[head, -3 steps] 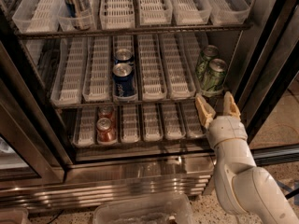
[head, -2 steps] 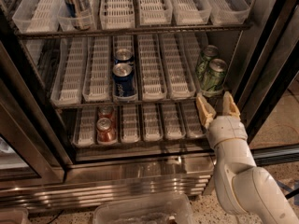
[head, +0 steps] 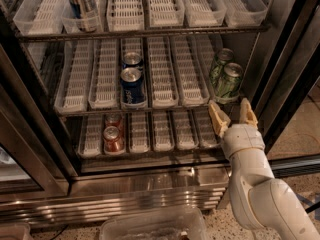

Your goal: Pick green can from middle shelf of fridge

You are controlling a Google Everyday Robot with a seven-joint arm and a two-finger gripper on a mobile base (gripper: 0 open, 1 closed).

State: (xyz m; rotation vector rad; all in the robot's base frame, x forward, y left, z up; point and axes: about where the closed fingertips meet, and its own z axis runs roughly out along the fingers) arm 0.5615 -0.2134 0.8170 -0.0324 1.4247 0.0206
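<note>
Two green cans stand one behind the other at the right end of the middle shelf (head: pixel 165 104) of the fridge (head: pixel 150 184). The front green can (head: pixel 229 83) has a silver top; the second green can (head: pixel 220 64) is behind it. My gripper (head: pixel 232 112) is open, its two tan fingers pointing up just below and in front of the front green can, apart from it. The white arm runs down to the lower right.
Two blue cans (head: pixel 132 84) stand in a middle lane of the same shelf. Two red cans (head: pixel 113 136) stand on the lower shelf at left. A tall can (head: pixel 82 1) stands on the top shelf. A dark door frame (head: pixel 285 74) is close on the right. A clear plastic bin (head: pixel 155 226) lies on the floor.
</note>
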